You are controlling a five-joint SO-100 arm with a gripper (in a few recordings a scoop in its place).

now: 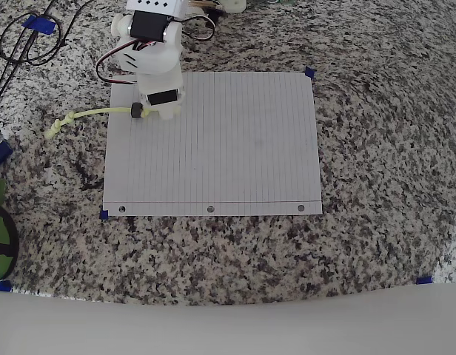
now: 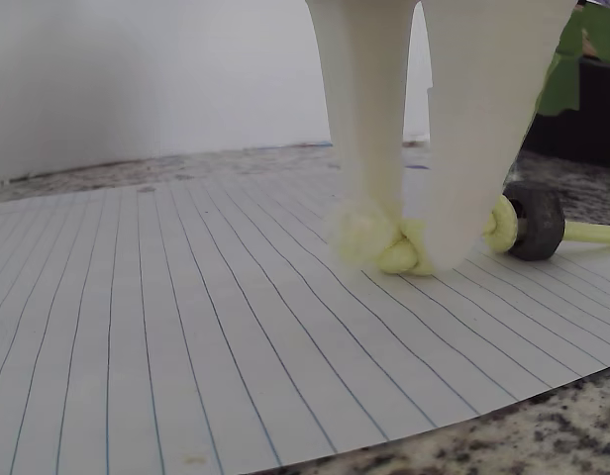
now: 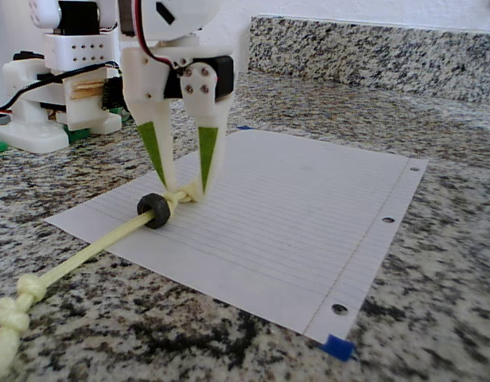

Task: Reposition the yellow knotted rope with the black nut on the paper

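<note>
Overhead view: the rope [image 1: 95,112] runs from the granite onto the paper's [image 1: 228,148] far-left corner, nut [image 1: 136,112] at the edge. Wrist view: the gripper [image 2: 409,252] pinches the rope's end knot. Fixed view: fingers [image 3: 207,163] narrow on that knot, nut just left.

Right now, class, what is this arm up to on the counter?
The gripper has its fingertips down on the paper, closed around one knotted end of the yellow knotted rope. The black nut sits on the rope just beside the gripper, at the sheet's edge. The rest of the rope trails off onto the granite counter.
</note>
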